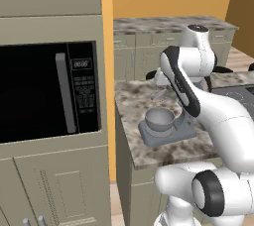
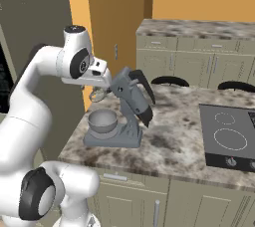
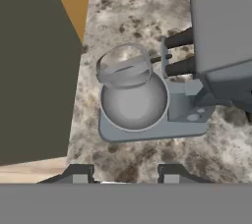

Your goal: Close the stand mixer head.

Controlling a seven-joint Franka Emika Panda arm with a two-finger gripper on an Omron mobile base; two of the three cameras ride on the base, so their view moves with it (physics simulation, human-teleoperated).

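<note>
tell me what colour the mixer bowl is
Plain grey, a little lighter than the mixer's base. The bowl shows best in the hand view, seen from above.

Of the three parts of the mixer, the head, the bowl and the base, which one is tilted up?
The head: it slants up on its hinge with the beater hanging above the bowl. Bowl and base sit flat on the counter.

White glossy arm point(image 2: 30, 101) with rounded tubular links showing dark grey bands and black circular caps at the joints; the gripper point(image 3: 120, 173) is presenting two small dark fingertips point(image 3: 78, 173) with paler grey pads.
</note>
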